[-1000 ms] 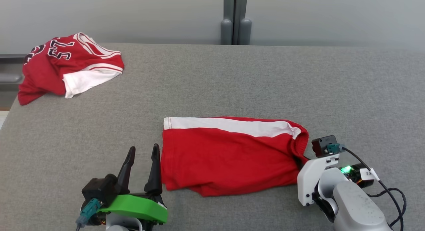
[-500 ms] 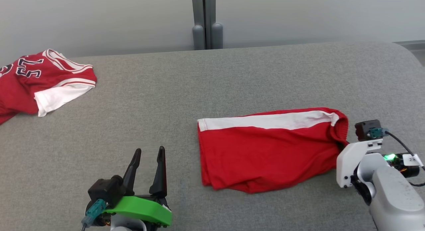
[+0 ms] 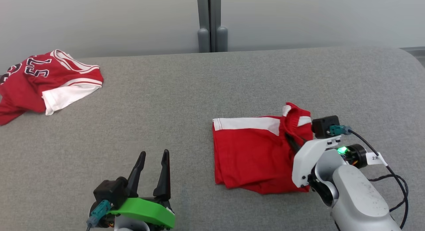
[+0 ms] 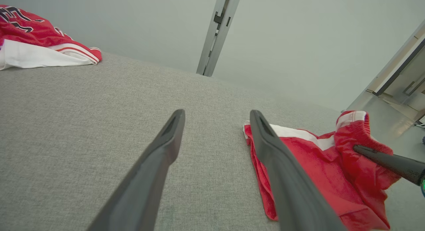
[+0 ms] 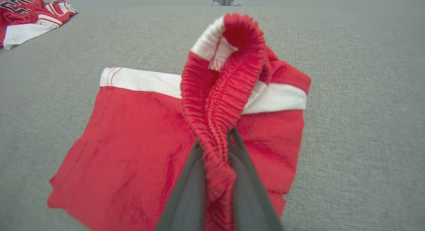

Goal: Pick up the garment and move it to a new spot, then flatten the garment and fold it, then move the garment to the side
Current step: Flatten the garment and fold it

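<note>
Our right gripper [image 5: 217, 148] is clamped on the ribbed waistband [image 5: 225, 91] of the red fabric shorts with a white side stripe [image 3: 252, 154]. The pinched band is raised and doubled back over the cloth. In the head view the shorts spread from those fingers toward 9 o'clock. Their long axis runs 3 to 9, and the leg hems are at the 9 o'clock end. We judge that the fold carries the waistband along that axis toward the hems, so our right arm is the one to do it. Our left gripper [image 3: 154, 152], fingers apart and holding nothing, stands at 8 o'clock of the shorts, near but not touching. The grey woven tabletop [image 3: 212, 84] lies flat all round. A crumpled red-and-white jersey [image 3: 49, 78] sits well apart at 10 o'clock. A pale wall with a grey post [image 3: 209, 21] closes the scene at 12.
</note>
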Available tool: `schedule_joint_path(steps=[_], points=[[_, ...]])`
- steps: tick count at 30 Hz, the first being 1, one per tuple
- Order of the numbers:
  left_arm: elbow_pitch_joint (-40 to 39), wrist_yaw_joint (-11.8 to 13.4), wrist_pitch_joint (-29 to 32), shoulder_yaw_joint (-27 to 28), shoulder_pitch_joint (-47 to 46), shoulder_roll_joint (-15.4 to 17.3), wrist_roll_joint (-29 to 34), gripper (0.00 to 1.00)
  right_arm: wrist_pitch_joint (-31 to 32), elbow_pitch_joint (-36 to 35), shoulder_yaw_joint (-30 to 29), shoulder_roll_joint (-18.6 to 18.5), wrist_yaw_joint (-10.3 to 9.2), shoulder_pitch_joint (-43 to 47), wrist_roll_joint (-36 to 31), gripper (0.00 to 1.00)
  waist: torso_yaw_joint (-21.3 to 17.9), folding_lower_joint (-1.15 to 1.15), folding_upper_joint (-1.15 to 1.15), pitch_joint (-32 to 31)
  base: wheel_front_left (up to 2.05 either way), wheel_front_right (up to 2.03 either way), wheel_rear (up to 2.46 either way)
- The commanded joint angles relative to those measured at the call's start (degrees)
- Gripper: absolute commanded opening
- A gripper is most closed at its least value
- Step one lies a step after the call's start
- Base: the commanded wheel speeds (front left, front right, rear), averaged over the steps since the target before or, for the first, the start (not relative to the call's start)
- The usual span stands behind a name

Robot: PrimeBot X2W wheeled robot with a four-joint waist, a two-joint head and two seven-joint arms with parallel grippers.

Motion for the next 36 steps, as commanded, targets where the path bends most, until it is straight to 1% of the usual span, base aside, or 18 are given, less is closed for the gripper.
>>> schedule_joint_path(steps=[1, 6, 10, 12, 13, 14, 15, 21, 26, 29, 32, 36], points=[[0.1, -0.1, 0.0, -0.1, 0.6, 0.1, 0.1, 1.0, 1.1, -2.9, 3.3, 0.6, -0.07, 0.4, 3.7, 0.0, 1.0, 0.0, 0.0, -0.3, 0.0, 0.0, 0.0], [0.1, -0.1, 0.0, -0.8, 0.3, 0.1, -0.3, 1.0, 1.9, -3.1, 6.9, 1.0, -0.06, -0.8, 6.3, 0.0, 2.1, 0.0, 0.0, -0.2, 0.0, 0.0, 0.0], [0.2, 0.0, 0.0, -1.1, 0.1, 0.1, -0.5, 1.0, 1.7, -1.2, 10.5, 1.1, -0.07, -1.7, 9.6, 0.03, 3.1, 0.0, 0.0, -0.1, 0.0, 0.0, 0.0], [0.3, 0.0, 0.0, -1.2, 0.2, 0.1, -0.6, 1.0, 1.3, 0.1, 11.9, 1.0, -0.06, -2.3, 10.7, 0.07, 3.5, 0.0, 0.0, 0.0, 0.0, 0.0, 0.0], [0.4, 0.0, 0.0, -1.2, 0.2, 0.1, -0.6, 1.0, 1.1, 0.8, 12.6, 1.0, -0.07, -2.6, 11.4, 0.19, 3.7, 0.0, 0.0, 0.0, 0.0, 0.0, 0.0], [0.4, 0.0, 0.0, -1.3, 0.2, 0.1, -0.7, 1.0, 0.9, 1.3, 13.2, 1.0, -0.06, -2.9, 11.9, 0.35, 3.8, 0.0, 0.0, 0.0, 0.0, 0.0, 0.0], [0.4, 0.0, 0.0, -1.3, 0.2, 0.1, -0.7, 1.0, 0.6, 2.1, 14.0, 1.0, -0.06, -3.3, 12.3, 1.0, 4.0, 0.0, 0.0, 0.0, 0.0, 0.0, 0.0], [0.3, 0.3, 0.0, -1.2, 0.3, 0.1, -0.7, 1.0, -1.8, 3.1, 18.4, 1.0, -0.06, -5.3, 15.5, 1.0, 3.9, 0.0, 0.0, 0.1, 0.0, 0.0, 0.0], [0.0, 0.4, 0.0, -1.0, 0.1, 0.1, -0.4, 1.0, -4.3, 3.4, 20.0, 1.0, -0.06, -6.5, 16.2, 1.0, 3.1, 0.0, 0.0, -0.1, 0.0, 0.0, 0.0], [-0.3, 0.3, 0.0, -1.0, 0.0, 0.1, -0.2, 1.0, -6.3, 3.7, 19.6, 1.0, -0.06, -7.3, 14.4, 1.0, 2.4, 0.0, 0.0, -0.2, 0.0, 0.0, 0.0], [-0.3, 0.3, 0.0, -0.8, -0.5, 0.1, 0.2, 1.0, -9.3, 4.4, 17.9, 1.0, -0.06, -7.7, 11.2, 1.0, 1.7, 0.0, 0.0, -0.6, 0.0, 0.0, 0.0], [-0.1, 0.3, 0.0, -0.6, -1.1, 0.1, 0.6, 1.0, -13.6, 5.2, 13.7, 1.0, -0.06, -7.3, 5.8, 1.0, 0.8, 0.0, 0.0, -1.4, 0.0, 0.0, 0.0]])
